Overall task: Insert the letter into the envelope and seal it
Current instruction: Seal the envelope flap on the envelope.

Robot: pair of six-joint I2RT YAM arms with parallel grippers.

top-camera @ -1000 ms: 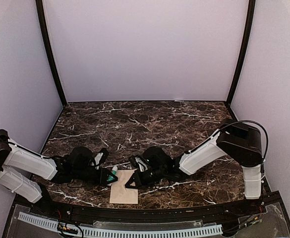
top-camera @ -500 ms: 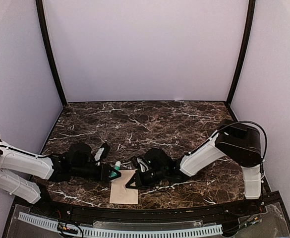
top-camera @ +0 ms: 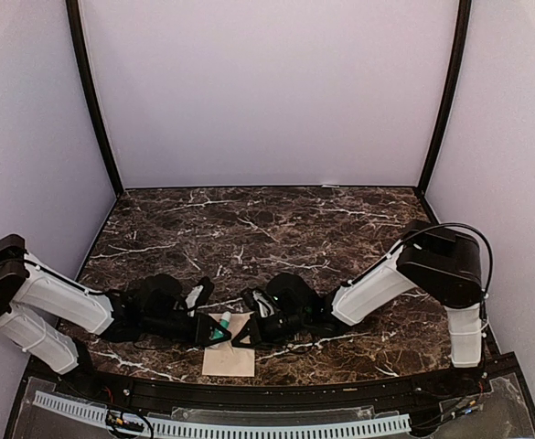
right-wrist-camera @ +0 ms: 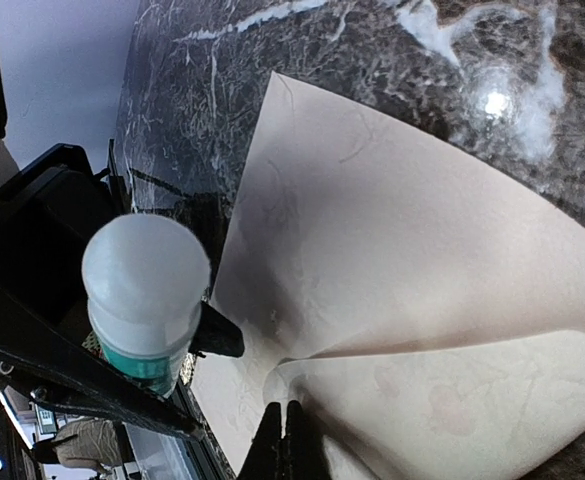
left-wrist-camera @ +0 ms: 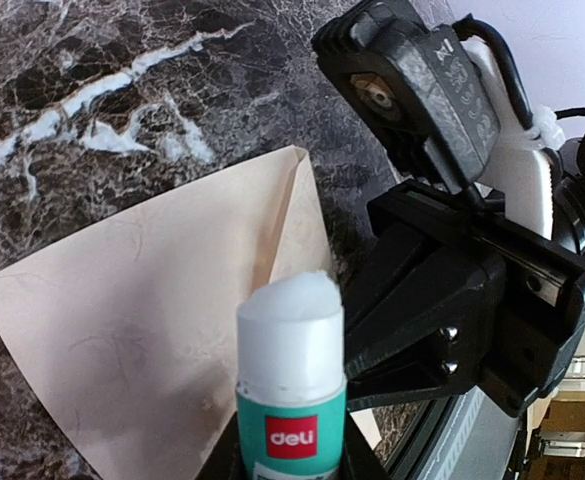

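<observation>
The cream envelope [top-camera: 230, 353] lies flat near the table's front edge, its broad, straight-edged flap [right-wrist-camera: 392, 240] open and pointing away. My left gripper [top-camera: 214, 330] is shut on a teal glue stick [left-wrist-camera: 292, 385] with its white glue end bare, held just over the flap's left part [left-wrist-camera: 142, 320]. My right gripper [right-wrist-camera: 290, 428] is shut near the envelope's middle, where the flap crease meets the body, and the paper curls up into its tips. The glue stick [right-wrist-camera: 144, 290] shows at the left of the right wrist view. The letter is hidden.
The dark marble table [top-camera: 276, 229] is ringed by lilac walls with black corner posts [top-camera: 93, 101]. A black rail and a white slotted strip [top-camera: 221, 425] run along the near edge. The two gripper heads nearly meet over the envelope.
My left arm has slid to the right, carrying the glue stick over the envelope's flap. The right gripper has closed the last bit near the envelope's middle and stayed in place.
</observation>
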